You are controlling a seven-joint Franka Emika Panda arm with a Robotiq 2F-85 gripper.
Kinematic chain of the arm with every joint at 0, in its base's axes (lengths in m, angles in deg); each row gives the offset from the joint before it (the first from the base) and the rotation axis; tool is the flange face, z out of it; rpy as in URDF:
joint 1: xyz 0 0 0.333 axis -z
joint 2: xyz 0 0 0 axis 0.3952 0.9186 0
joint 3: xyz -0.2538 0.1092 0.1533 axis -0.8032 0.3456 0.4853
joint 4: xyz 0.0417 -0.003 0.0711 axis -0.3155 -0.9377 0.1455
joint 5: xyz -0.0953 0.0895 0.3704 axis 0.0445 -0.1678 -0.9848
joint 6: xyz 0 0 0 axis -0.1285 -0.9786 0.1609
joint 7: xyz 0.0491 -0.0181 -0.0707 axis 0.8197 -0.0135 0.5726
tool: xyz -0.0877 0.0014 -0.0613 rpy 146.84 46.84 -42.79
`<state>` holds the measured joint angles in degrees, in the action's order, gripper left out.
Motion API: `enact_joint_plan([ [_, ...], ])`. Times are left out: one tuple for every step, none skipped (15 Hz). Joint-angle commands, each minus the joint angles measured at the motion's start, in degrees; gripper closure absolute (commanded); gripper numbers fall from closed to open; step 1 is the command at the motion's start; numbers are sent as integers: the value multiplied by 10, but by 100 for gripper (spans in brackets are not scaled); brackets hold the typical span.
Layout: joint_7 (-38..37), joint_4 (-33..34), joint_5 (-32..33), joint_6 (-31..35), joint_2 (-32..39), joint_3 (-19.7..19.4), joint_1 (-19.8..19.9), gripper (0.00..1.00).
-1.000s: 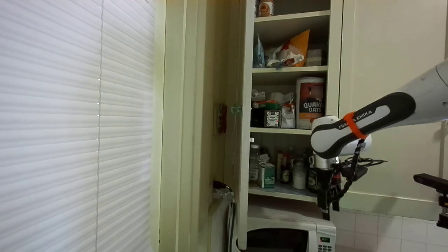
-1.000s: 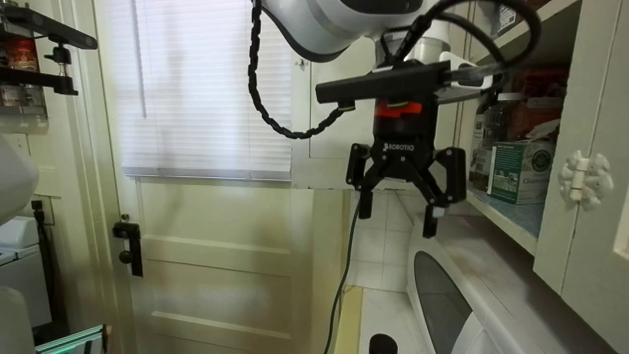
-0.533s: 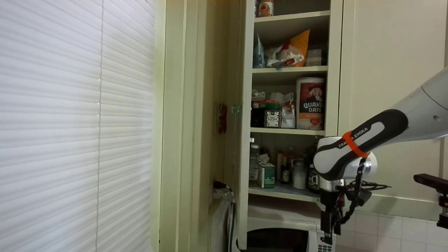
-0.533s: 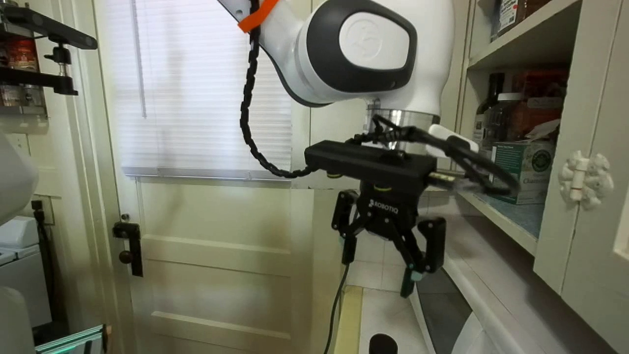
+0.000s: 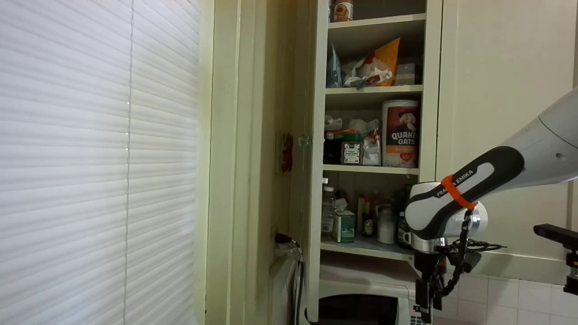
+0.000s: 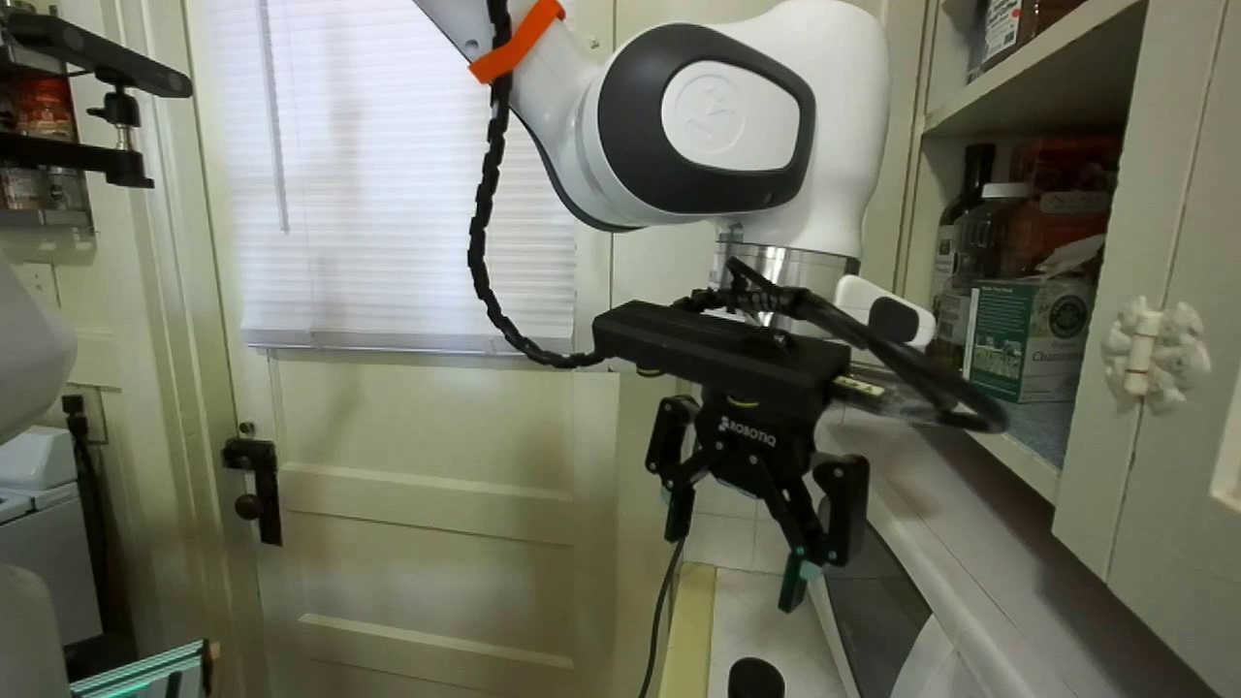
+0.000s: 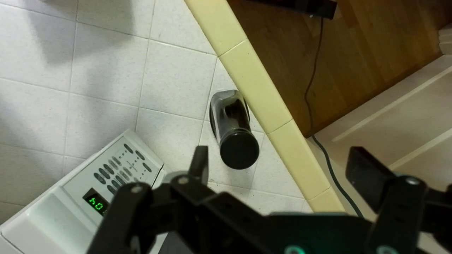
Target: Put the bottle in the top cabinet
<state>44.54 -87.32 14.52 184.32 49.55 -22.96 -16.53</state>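
- Black two-fingered pincer (image 6: 735, 564): fingers standing apart, seen so in the wrist view and an exterior view. In an exterior view the fingers (image 5: 422, 293) overlap side-on; their spread cannot be judged there.
- Clear-bodied, black-capped bottle (image 7: 232, 118): upright on the white tiled surface (image 7: 173, 77), just beside the yellow tile edging (image 7: 263, 93), below the pincer and apart from it. Body shown by the wrist view only; contents hard to make out. In an exterior view its round cap (image 6: 756, 675) alone shows, cut by the lower edge.
- White, dark-windowed microwave (image 5: 361, 310): lower part cut off. Wrist view gives the keypad (image 7: 120, 171) and green-lit display (image 7: 94, 200), both partly covered by the pincer.
- Tall narrow cream-white cabinet (image 5: 432, 67): open, top cut off; the white-and-black arm (image 5: 433, 210) hides part of the lowest shelf. Green-and-white cardboard box (image 6: 1028, 339) on that shelf: in both exterior views, lettering only partly legible.
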Motion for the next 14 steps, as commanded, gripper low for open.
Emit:
enact_joint_plan([
  [-6, 0, 3, 13, 7, 5, 4, 0],
  [-5, 0, 3, 22, 14, 5, 4, 0],
  [-2, -1, 3, 31, 19, 4, 4, 0],
  [0, -4, 2, 49, 28, 2, 5, 0],
  [1, -5, 2, 63, 37, 1, 7, 0],
  [5, -6, 0, 75, 46, 0, 8, 0],
  [12, -11, -2, 94, 53, -1, 10, 0],
  [14, -14, -3, 107, 62, -2, 12, 0],
  [19, -18, -8, 121, 69, -2, 14, 0],
  [25, -23, -13, 132, 73, -2, 16, 0],
  [34, -28, -18, 146, 78, -2, 18, 0],
  [47, -36, -29, 163, 79, -3, 19, 0],
  [65, -47, -39, 185, 80, -4, 22, 0],
  [85, -55, -52, 201, 81, -5, 24, 0],
])
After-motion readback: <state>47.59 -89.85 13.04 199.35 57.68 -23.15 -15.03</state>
